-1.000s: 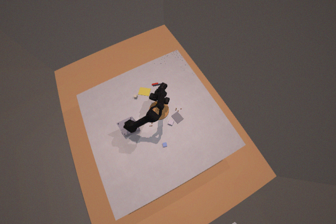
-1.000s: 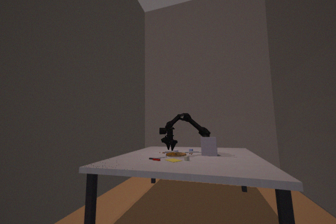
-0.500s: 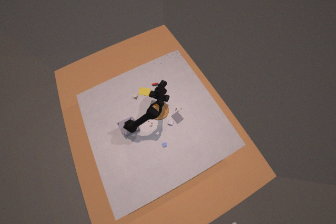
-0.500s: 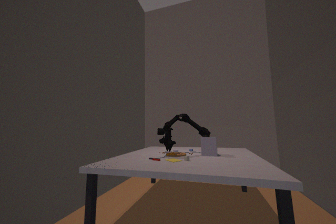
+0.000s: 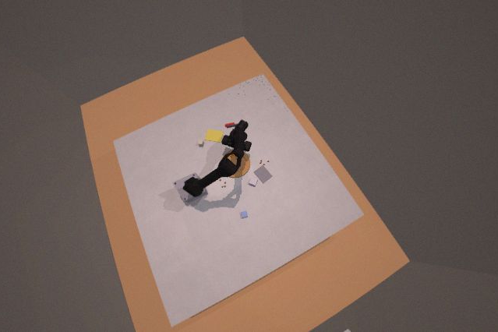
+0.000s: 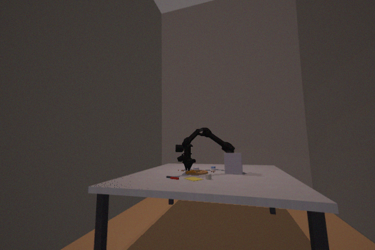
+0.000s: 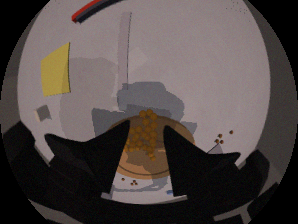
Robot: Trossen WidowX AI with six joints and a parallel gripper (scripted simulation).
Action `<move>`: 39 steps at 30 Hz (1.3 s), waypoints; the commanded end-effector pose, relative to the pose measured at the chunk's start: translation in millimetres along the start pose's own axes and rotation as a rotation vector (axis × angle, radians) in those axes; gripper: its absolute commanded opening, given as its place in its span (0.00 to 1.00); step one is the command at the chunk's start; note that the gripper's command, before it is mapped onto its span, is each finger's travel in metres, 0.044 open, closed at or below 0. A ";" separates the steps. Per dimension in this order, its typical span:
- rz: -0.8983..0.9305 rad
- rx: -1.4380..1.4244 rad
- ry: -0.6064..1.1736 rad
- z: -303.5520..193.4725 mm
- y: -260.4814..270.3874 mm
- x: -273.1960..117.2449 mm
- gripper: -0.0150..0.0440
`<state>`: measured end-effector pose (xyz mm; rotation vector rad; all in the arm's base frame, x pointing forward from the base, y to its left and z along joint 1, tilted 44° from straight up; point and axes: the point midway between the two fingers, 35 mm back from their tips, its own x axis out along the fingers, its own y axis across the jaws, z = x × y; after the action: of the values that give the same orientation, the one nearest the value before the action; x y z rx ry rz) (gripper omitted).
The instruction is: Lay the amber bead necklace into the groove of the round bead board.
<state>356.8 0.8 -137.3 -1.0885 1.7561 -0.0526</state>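
The round bead board (image 5: 245, 167) (image 6: 196, 174) (image 7: 145, 174) lies flat on the table, light brown with a thin circular groove line. The amber bead necklace (image 7: 146, 134) lies bunched in several rows over the board's left and middle part in the wrist view, its top beads at the far rim. It is not spread around the groove there. My gripper (image 6: 188, 169) (image 7: 147, 126) points down low at the board, its fingers part-way open, one on each side of the bunch in the wrist view. No bead is seen pinched. The fingers hide parts of the board, and the arm covers much of it in the top view.
Small brown beads (image 5: 224, 183) (image 7: 220, 135) lie on both sides of the board. A yellow sheet (image 5: 214, 135) (image 7: 56, 72), a pale cube (image 5: 200, 143) (image 7: 44, 112) and a red-and-dark marker (image 5: 229, 125) lie beyond it. A grey square (image 5: 263, 174), a white block (image 5: 252, 181) and a blue block (image 5: 244, 213) lie to the right.
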 end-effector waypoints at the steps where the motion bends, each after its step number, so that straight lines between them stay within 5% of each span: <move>1: -0.001 -0.008 0.010 -2.3 0.8 10.3 0.59; 12: 0.000 -0.008 0.011 -2.5 0.8 17.4 0.59; 20: 0.003 -0.002 0.007 -1.4 0.7 15.1 0.25; 39: 0.003 -0.002 0.007 -1.4 0.7 15.1 0.25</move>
<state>354.2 -9.3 -148.0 -1.0896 1.7642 -0.0519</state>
